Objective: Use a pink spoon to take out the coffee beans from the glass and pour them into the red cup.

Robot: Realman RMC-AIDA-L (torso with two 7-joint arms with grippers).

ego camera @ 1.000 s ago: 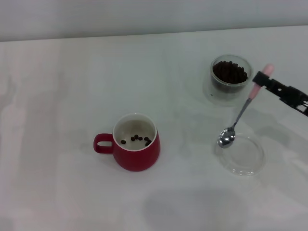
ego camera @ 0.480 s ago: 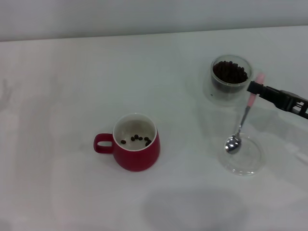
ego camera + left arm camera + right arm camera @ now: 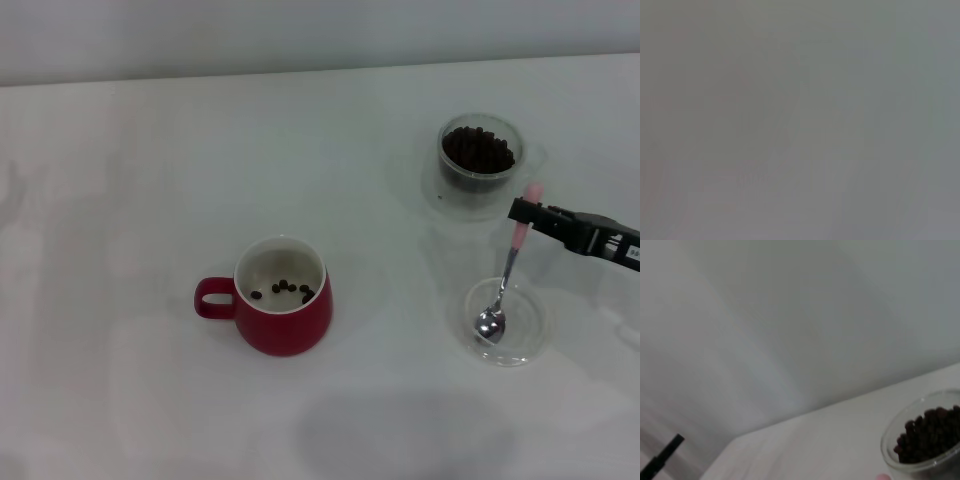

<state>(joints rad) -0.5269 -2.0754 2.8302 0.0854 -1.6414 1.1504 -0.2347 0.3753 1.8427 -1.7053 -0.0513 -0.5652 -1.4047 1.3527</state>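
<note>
My right gripper (image 3: 522,213) is shut on the pale pink handle of the pink spoon (image 3: 505,283), which hangs nearly upright. Its empty metal bowl rests in the flat clear round dish (image 3: 530,330) at the right front. The glass (image 3: 480,163), filled with dark coffee beans (image 3: 478,150), stands just behind the gripper; it also shows in the right wrist view (image 3: 925,440). The red cup (image 3: 283,310) stands at the table's middle with its handle to the left and several beans (image 3: 285,289) inside. My left gripper is out of view.
The white table (image 3: 150,200) runs back to a pale wall. The left wrist view shows only a blank grey blur.
My right gripper has moved toward the front and lowered with the spoon. The spoon's bowl went from just outside the clear dish's rim down into the dish.
</note>
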